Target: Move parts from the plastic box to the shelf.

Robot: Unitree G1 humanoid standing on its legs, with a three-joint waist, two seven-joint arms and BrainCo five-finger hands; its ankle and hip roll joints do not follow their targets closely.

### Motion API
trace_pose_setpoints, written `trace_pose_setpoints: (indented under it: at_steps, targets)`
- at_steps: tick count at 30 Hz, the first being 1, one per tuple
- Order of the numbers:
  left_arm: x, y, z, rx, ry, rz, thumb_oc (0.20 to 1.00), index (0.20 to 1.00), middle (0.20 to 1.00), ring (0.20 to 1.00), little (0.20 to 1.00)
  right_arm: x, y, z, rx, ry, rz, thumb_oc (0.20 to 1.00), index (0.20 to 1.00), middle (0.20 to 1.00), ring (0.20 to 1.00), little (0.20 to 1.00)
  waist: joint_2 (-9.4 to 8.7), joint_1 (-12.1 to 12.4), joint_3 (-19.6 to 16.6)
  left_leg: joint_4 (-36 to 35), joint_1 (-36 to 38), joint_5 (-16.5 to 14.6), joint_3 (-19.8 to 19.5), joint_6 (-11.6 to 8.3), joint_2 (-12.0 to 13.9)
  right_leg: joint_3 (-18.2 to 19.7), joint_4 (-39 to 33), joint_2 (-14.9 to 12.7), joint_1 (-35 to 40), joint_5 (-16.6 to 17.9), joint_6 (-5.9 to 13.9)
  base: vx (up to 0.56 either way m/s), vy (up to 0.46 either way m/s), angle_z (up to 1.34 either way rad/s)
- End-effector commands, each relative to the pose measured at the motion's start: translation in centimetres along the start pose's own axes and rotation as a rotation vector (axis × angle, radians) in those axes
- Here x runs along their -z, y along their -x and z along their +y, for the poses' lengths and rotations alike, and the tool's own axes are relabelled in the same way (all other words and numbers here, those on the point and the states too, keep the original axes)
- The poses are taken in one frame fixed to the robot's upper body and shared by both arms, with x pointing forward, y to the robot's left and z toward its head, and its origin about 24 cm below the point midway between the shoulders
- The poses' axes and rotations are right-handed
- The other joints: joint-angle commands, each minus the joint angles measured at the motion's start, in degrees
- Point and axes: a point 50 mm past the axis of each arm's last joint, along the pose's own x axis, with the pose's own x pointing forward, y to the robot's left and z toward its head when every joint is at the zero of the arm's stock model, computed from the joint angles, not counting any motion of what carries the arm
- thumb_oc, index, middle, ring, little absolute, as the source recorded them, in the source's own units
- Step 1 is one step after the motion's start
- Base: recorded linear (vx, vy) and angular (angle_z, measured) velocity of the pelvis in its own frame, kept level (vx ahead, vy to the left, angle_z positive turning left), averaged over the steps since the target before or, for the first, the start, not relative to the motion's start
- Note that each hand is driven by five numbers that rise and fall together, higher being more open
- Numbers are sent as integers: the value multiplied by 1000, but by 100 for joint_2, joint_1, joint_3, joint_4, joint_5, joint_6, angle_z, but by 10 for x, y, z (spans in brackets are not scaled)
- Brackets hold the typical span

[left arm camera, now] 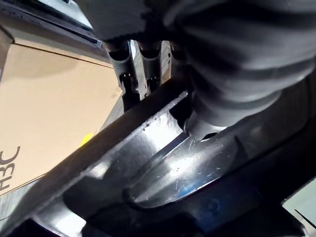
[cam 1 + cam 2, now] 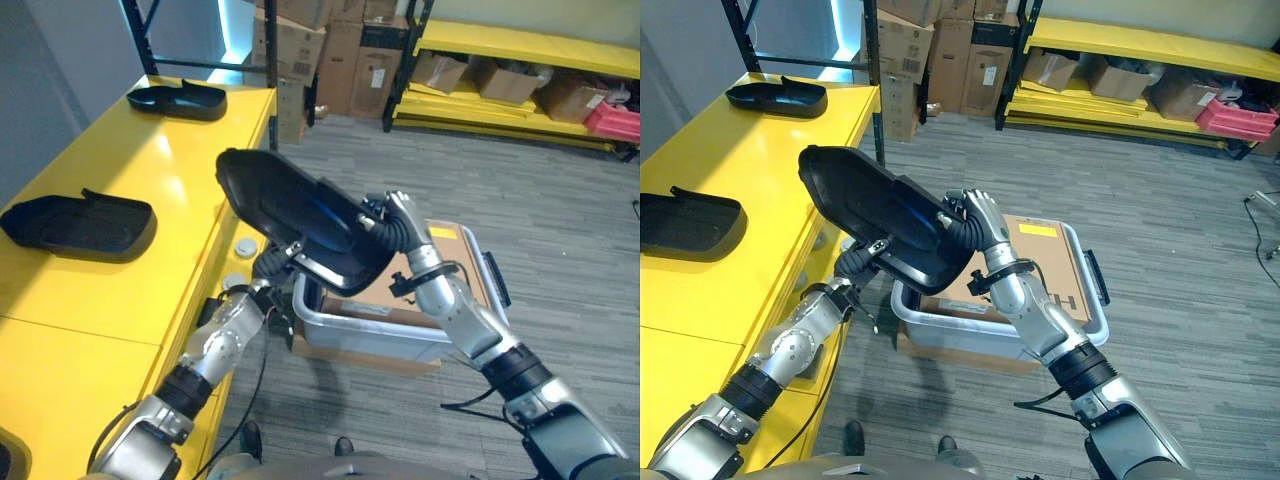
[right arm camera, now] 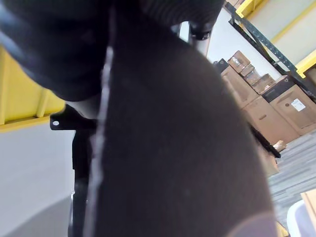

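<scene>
A large black plastic part (image 2: 290, 215) hangs tilted in the air above the grey plastic box (image 2: 380, 338) on the floor. My right hand (image 2: 392, 228) has its fingers curled round the part's right edge. From below, my left hand (image 2: 264, 270) grips the part's lower left edge; its fingers (image 1: 143, 69) lie along the part's rim (image 1: 173, 168). The part's dark back (image 3: 173, 148) rises close before the right wrist. The yellow shelf (image 2: 130, 180) stands just left of the part.
Three similar black parts (image 2: 80, 225) (image 2: 178, 100) lie on the shelf top. Brown cardboard (image 2: 1040, 265) lies in the box. Racks with cardboard boxes (image 2: 520, 70) and a red bin (image 2: 612, 120) line the back wall, with grey floor between.
</scene>
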Motion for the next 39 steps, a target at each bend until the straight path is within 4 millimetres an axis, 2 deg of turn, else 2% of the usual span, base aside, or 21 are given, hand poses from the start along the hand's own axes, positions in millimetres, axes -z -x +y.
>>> trace_pose_setpoints:
  at_steps: [1, 2, 3, 7, 9, 11, 12, 14, 15, 16, 19, 20, 22, 24, 25, 27, 29, 32, 34, 36, 39]
  targets:
    - [-31, -20, -53, 205, -4, -220, 200, 200, 200, 200, 200, -57, 5, 16, -91, -246, -290, 200, 200, 200, 200, 200, 210, 197, -144, -4, 618, -830, -213, 44, 40, -158, 40, 148, -188, 108, 7, 0, 0, 0]
    - [-37, -18, -50, 187, -60, -281, 200, 200, 200, 200, 200, -56, 8, 16, -66, -259, -273, 652, 652, 652, 652, 652, 204, 204, -140, -4, 617, -827, -207, 51, 38, -164, 41, 144, -188, 112, 7, 0, 0, 0]
    - [-42, -15, -48, 185, -83, -325, 200, 200, 200, 200, 200, -50, 12, 15, -38, -252, -231, 1000, 1000, 1000, 1000, 1000, 199, 199, -141, -4, 614, -825, -209, 54, 32, -158, 45, 142, -193, 118, 12, 0, 0, 0]
    - [-63, -4, -40, 118, -260, -494, 200, 200, 200, 200, 200, -14, 30, 18, 46, -221, -3, 1000, 1000, 1000, 1000, 1000, 197, 159, -138, -4, 618, -828, -203, 66, 25, -110, 54, 139, -202, 130, 23, 6, 6, 1]
    - [-83, 10, -30, 43, -444, -628, 200, 200, 200, 200, 200, 32, 66, 13, 153, -318, 323, 1000, 1000, 1000, 1000, 1000, 195, 53, -106, -4, 617, -824, -176, 91, 22, -71, 94, 125, -226, 141, 45, 6, 52, -1]
    - [-91, 16, -25, 9, -505, -669, 200, 200, 200, 200, 200, 50, 85, 14, 170, -326, 436, 1000, 1000, 1000, 1000, 1000, 204, 3, -99, -4, 625, -820, -161, 102, 20, -69, 115, 119, -228, 135, 49, 5, 66, -3]
    - [-102, 25, -17, -42, -596, -720, 200, 200, 200, 200, 200, 78, 122, 19, 176, -356, 643, 1000, 1000, 1000, 1000, 1000, 219, -74, -87, -4, 639, -816, -133, 114, 18, -64, 186, 104, -246, 106, 54, 11, 67, -6]
    - [-105, 28, -15, -56, -639, -730, 200, 200, 200, 200, 200, 91, 140, 25, 166, -384, 761, 1000, 1000, 1000, 1000, 1000, 220, -89, -87, -4, 650, -822, -129, 120, 12, -73, 221, 91, -249, 86, 55, 21, 61, -4]
    - [-108, 30, -13, -61, -666, -735, 200, 200, 200, 200, 200, 108, 169, 35, 113, -393, 923, 1000, 1000, 1000, 1000, 1000, 215, -80, -96, -4, 655, -829, -152, 124, -6, -86, 264, 71, -252, 69, 61, 27, 45, -5]
    - [-109, 30, -13, -61, -675, -736, 200, 200, 200, 200, 200, 111, 175, 38, 92, -401, 965, 1000, 1000, 1000, 1000, 1000, 211, -75, -97, -4, 656, -833, -159, 124, -10, -91, 275, 66, -252, 61, 64, 30, 36, -5]
    - [-113, 29, -16, -38, -743, -736, 200, 200, 200, 200, 200, 128, 222, 58, -54, -403, 1210, 1000, 1000, 1000, 1000, 1000, 204, 16, -102, -4, 662, -846, -237, 136, -46, -127, 345, 38, -244, 28, 59, 13, 0, 1]
    - [-116, 29, -21, -16, -792, -742, 200, 200, 200, 200, 200, 133, 250, 69, -158, -440, 1350, 1000, 1000, 1000, 1000, 1000, 202, 93, -99, -4, 667, -858, -296, 143, -64, -166, 426, 35, -266, -9, 59, 49, -21, 6]
    - [-118, 29, -32, 54, -862, -748, 200, 200, 200, 200, 200, 131, 295, 86, -320, -483, 1548, 1000, 1000, 1000, 1000, 1000, 219, 253, -51, -4, 661, -829, -398, 176, -74, -173, 647, 52, -310, -85, 35, 48, -65, 11]
    - [-118, 30, -37, 88, -886, -752, 200, 200, 200, 200, 200, 128, 307, 93, -371, -520, 1623, 1000, 1000, 1000, 1000, 1000, 227, 314, -32, -4, 643, -809, -481, 194, -72, -133, 736, 68, -323, -131, 18, 34, -96, 28]
    - [-117, 28, -46, 160, -889, -749, 200, 200, 200, 200, 200, 119, 331, 102, -411, -595, 1738, 1000, 1000, 1000, 1000, 1000, 240, 340, 0, 15, 631, -791, -761, 250, -97, 116, 864, 136, -329, -199, -37, 34, -132, 21]
    - [-117, 27, -51, 199, -885, -749, 200, 200, 200, 200, 200, 114, 339, 106, -408, -629, 1786, 1000, 1000, 1000, 1000, 1000, 236, 333, 14, 41, 588, -733, -916, 273, -108, 243, 916, 179, -363, -178, -73, 10, -173, 35]
    - [-114, 26, -62, 269, -856, -739, 200, 200, 200, 200, 200, 101, 360, 115, -369, -735, 1936, 1000, 1000, 1000, 1000, 1000, 197, 327, 18, 122, 578, -734, -1193, 247, -70, 407, 904, 317, -295, -237, -173, 25, -262, 107]
    - [-110, 30, -71, 304, -776, -731, 200, 200, 200, 200, 200, 86, 376, 123, -383, -819, 2053, 1000, 1000, 1000, 1000, 1000, 188, 418, 100, 329, 419, -653, -1418, 72, 53, 347, 815, 459, -192, -283, -320, -26, -233, 115]
    - [-109, 35, -71, 313, -720, -747, 200, 200, 200, 200, 200, 87, 374, 124, -451, -768, 2023, 1000, 1000, 1000, 1000, 1000, 247, 528, 255, 453, 120, -431, -1480, -163, 144, 346, 688, 561, -92, -274, -363, -97, -197, 80]
    - [-109, 38, -70, 317, -710, -756, 200, 200, 200, 200, 200, 92, 365, 124, -511, -734, 1966, 1000, 1000, 1000, 1000, 1000, 268, 598, 346, 538, -84, -368, -1431, -284, 175, 368, 572, 579, 45, -304, -370, -65, -97, 32]
    - [-109, 42, -69, 340, -723, -761, 200, 200, 200, 200, 200, 98, 350, 125, -652, -656, 1882, 1000, 1000, 1000, 1000, 1000, 280, 656, 463, 838, -365, -373, -1047, -342, 218, 171, 385, 526, 125, -250, -365, -122, -75, 20]
